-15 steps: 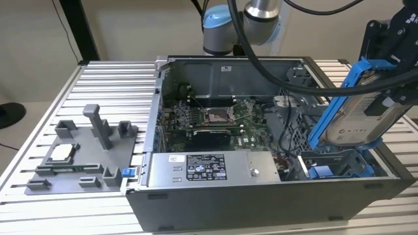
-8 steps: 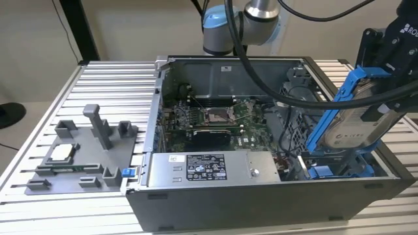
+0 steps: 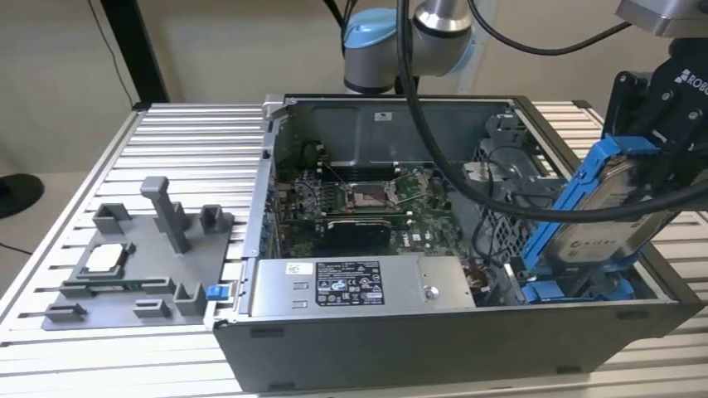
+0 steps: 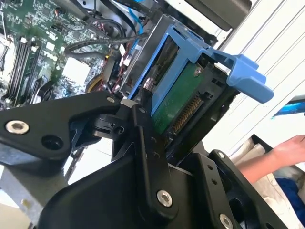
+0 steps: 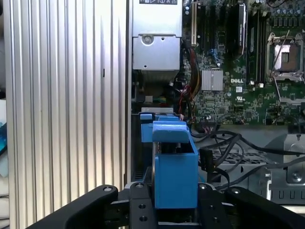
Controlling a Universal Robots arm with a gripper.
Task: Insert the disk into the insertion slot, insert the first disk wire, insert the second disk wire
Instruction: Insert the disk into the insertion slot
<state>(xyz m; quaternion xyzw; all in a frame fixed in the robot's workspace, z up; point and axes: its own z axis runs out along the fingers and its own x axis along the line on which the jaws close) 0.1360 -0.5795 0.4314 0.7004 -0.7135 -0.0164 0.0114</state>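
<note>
My gripper (image 3: 639,157) is shut on the disk (image 3: 603,228), a silver drive with a white label in a bright blue carrier. The disk hangs steeply tilted over the open computer case's end at the exterior view's right. Its lower end reaches down to the insertion slot (image 3: 575,290), a grey bay with blue plastic parts. In the second wrist view the black fingers (image 4: 143,138) clamp the disk (image 4: 178,102) by its green circuit-board side. The first wrist view looks along the blue carrier (image 5: 174,167) towards the insertion slot (image 5: 155,118). Loose black wires (image 5: 224,143) lie beside the slot.
The case holds a grey power-supply box (image 3: 360,286), a green motherboard (image 3: 366,199) and a perforated grey cage (image 3: 509,178). A grey fixture (image 3: 144,257) stands on the ribbed metal table (image 3: 188,133) at the exterior view's left. A person's hand (image 4: 290,148) is beyond the table edge.
</note>
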